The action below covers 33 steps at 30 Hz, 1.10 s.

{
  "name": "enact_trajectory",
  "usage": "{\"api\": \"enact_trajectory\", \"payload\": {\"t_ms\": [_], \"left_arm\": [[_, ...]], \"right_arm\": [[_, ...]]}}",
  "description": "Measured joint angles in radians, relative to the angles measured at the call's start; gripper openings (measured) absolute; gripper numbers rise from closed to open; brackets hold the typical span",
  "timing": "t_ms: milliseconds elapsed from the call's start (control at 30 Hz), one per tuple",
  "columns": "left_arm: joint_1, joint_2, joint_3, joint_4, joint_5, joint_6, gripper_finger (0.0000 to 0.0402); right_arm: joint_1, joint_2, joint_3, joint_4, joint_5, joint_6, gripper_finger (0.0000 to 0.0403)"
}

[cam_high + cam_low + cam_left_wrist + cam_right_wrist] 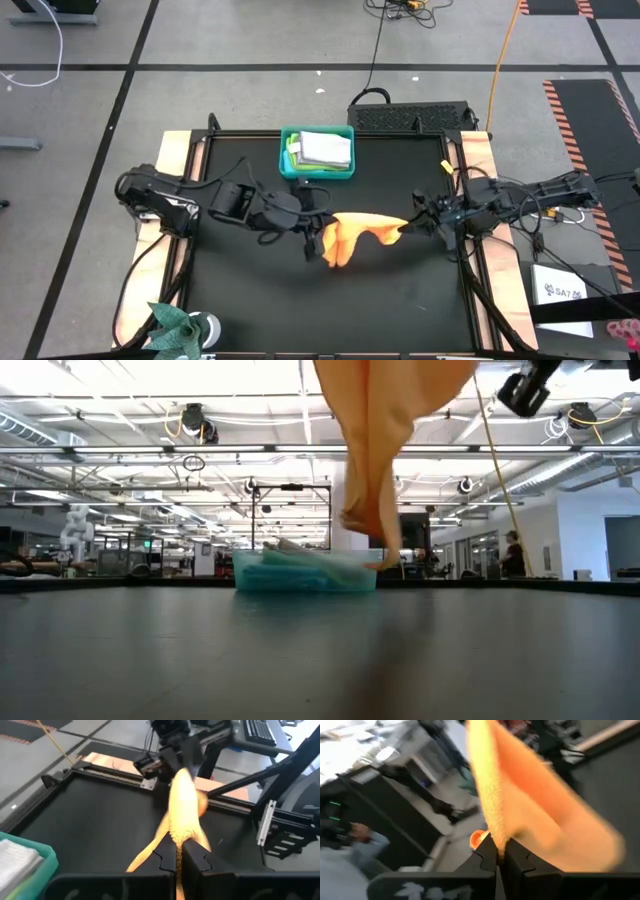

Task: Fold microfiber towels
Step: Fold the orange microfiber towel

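We are holding the orange-yellow towel [352, 238] stretched above the tabletop [400, 300], both the left gripper [318, 232] and the right gripper [408, 226] clenched on its corners, and pulling apart could be tearing one corner free.

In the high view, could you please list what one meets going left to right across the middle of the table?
Left gripper shut on the orange towel → orange towel, hanging between both arms → right gripper shut on its other end.
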Motion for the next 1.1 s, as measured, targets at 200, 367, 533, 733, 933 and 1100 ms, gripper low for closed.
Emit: {"api": "enact_trajectory", "payload": {"t_ms": [200, 367, 533, 733, 933, 1100], "left_arm": [[-0.009, -0.004, -0.001, -0.01, 0.03, -0.039, 0.0012], [-0.009, -0.001, -0.001, -0.02, 0.121, -0.056, 0.0004], [-0.012, -0.002, -0.001, -0.05, 0.186, -0.058, 0.0024], [-0.006, -0.003, 0.0, -0.181, 0.075, -0.048, 0.0006], [0.028, 0.022, -0.061, -0.189, 0.108, -0.037, 0.002], [0.073, 0.031, -0.091, -0.166, 0.079, 0.044, 0.0008]], "right_arm": [[0.0, 0.004, 0.0, -0.209, 0.157, -0.051, 0.0], [-0.001, 0.008, 0.0, -0.203, 0.299, -0.11, 0.0], [-0.001, 0.007, 0.0, -0.1, 0.274, -0.141, 0.0], [-0.002, -0.008, 0.001, -0.095, 0.336, -0.216, 0.0], [-0.057, -0.032, 0.058, -0.098, 0.378, -0.348, 0.0], [-0.128, -0.034, 0.11, -0.147, 0.378, -0.473, 0.0]]}}
